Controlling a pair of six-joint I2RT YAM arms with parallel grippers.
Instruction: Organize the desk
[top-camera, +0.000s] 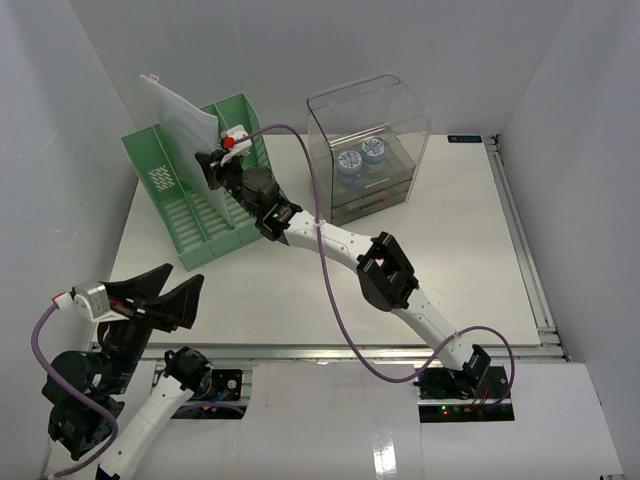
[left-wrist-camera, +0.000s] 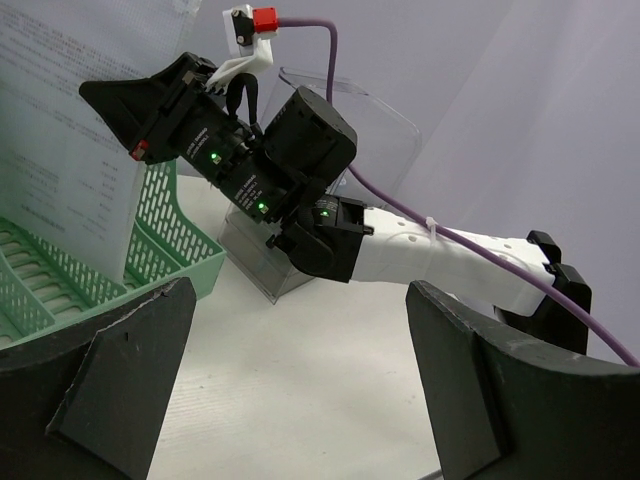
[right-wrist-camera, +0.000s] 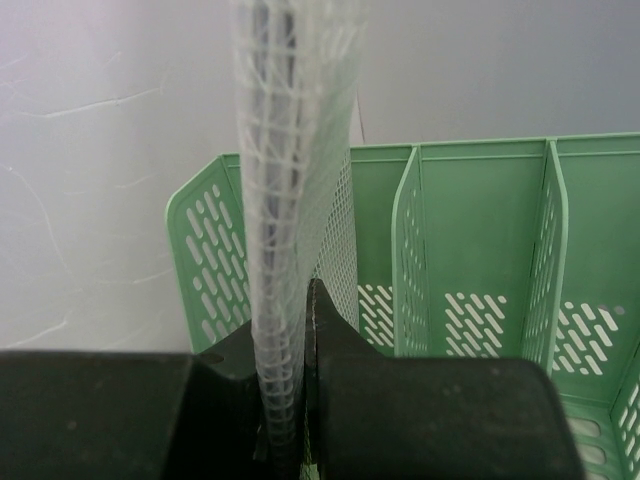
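Observation:
The white desk (top-camera: 330, 290) carries a green slotted file rack (top-camera: 190, 225) at the back left. My right gripper (top-camera: 207, 165) reaches over the rack and is shut on the edge of a white mesh document pouch (top-camera: 180, 115) with printed paper inside. The pouch stands upright with its lower part down in the rack. In the right wrist view the pouch (right-wrist-camera: 290, 200) runs edge-on between my shut jaws (right-wrist-camera: 297, 320), with the rack (right-wrist-camera: 480, 250) behind. My left gripper (top-camera: 165, 295) is open and empty above the desk's front left; its view shows bare desk (left-wrist-camera: 300, 380) between the fingers.
A clear plastic drawer box (top-camera: 370, 140) with two blue-and-white round items inside stands at the back centre. The right arm stretches diagonally across the desk, with its purple cable (top-camera: 330, 290) looping over it. A metal rail (top-camera: 350, 350) runs along the front edge.

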